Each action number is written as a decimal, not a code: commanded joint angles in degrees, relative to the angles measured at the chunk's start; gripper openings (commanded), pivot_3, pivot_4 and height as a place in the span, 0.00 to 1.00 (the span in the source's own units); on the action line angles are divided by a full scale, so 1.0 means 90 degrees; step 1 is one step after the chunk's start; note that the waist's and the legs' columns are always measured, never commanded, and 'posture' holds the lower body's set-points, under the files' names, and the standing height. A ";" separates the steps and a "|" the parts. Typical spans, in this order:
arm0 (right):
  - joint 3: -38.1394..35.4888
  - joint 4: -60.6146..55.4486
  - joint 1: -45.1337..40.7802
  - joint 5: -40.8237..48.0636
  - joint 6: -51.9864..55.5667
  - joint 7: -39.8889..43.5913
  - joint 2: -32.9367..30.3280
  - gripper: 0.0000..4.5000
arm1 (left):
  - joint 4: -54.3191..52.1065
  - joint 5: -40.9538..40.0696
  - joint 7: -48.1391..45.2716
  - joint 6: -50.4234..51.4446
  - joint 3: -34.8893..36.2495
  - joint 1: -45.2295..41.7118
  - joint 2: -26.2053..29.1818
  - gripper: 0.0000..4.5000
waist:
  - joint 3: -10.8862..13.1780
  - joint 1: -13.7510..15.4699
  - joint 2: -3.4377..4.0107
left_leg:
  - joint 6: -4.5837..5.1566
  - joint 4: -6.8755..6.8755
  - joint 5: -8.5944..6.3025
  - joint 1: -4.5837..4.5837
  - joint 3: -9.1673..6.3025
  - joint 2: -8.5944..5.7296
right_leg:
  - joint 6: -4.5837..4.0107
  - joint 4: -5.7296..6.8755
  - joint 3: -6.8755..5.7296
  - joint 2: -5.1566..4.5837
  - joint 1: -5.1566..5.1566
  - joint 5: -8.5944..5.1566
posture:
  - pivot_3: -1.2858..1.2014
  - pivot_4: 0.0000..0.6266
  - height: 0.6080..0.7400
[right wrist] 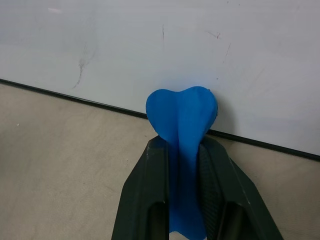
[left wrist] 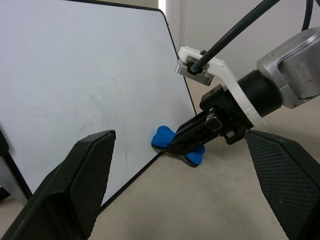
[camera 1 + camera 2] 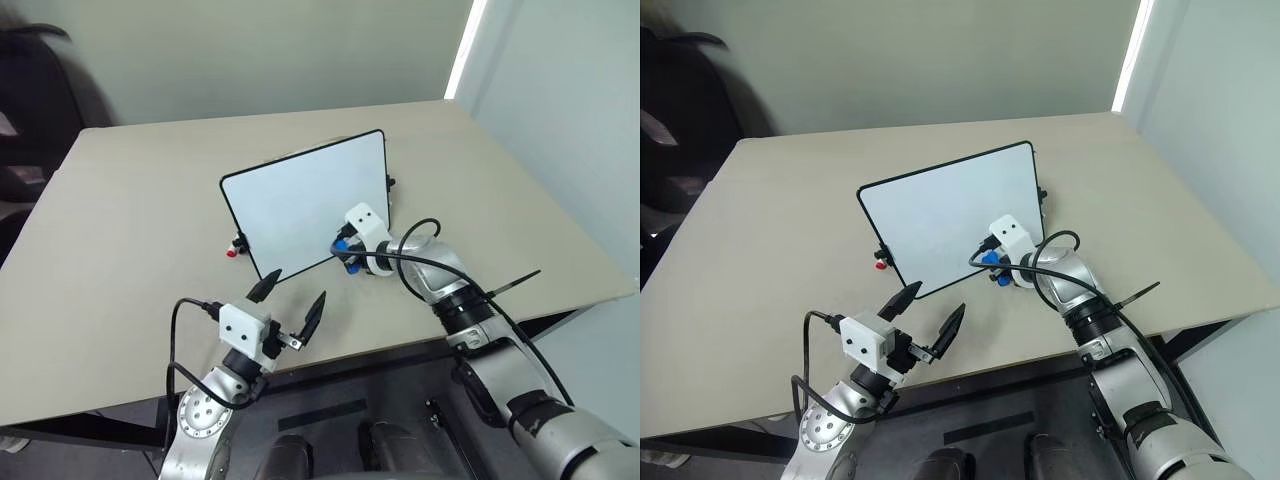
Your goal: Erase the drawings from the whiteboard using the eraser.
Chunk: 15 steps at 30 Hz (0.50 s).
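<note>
— Nearest item? Left gripper [image 3: 293,303]: fingers spread wide, holding nothing, hovering over the table [image 3: 120,250] in front of the whiteboard [image 3: 300,200].
— Right gripper [image 1: 184,150]?
— Clamped tight on the eraser [image 1: 182,120], blue, pinched between both fingers, pressed against the whiteboard's bottom edge near its right corner. Whiteboard stands tilted, propped upright on the table.

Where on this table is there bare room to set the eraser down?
Bare tabletop lies left of the whiteboard, and more to its right toward the table's far edge. It's crowded at the board's lower right corner, where the right tool holds the eraser, and near the open left tool.
</note>
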 commanded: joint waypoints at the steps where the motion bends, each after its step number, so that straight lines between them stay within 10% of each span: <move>1: -0.0449 -0.0668 -0.0592 0.0220 0.0190 -0.0025 -0.0046 0.16 | -0.0222 -0.0066 -0.0034 -0.0054 0.0061 -0.0009 0.0024 1.00 | 0.0006 -0.0002 0.0003 | -0.0002 0.0000 0.0003 -0.0002 0.0000 0.0000 | -0.0001 0.0001 0.0000 0.0000 -0.0003 0.0001 | 0.52 0.24 0.99; 15: -0.0270 -0.0579 -0.0280 0.0064 0.0010 -0.0114 0.0033 0.16 | -0.0120 -0.0028 -0.0026 -0.0087 0.0058 -0.0100 0.0009 1.00 | -0.0050 0.0003 -0.0011 | 0.0034 -0.0002 0.0005 0.0027 0.0000 0.0001 | -0.0037 -0.0001 -0.0002 0.0000 0.0038 0.0029 | 0.52 0.24 0.99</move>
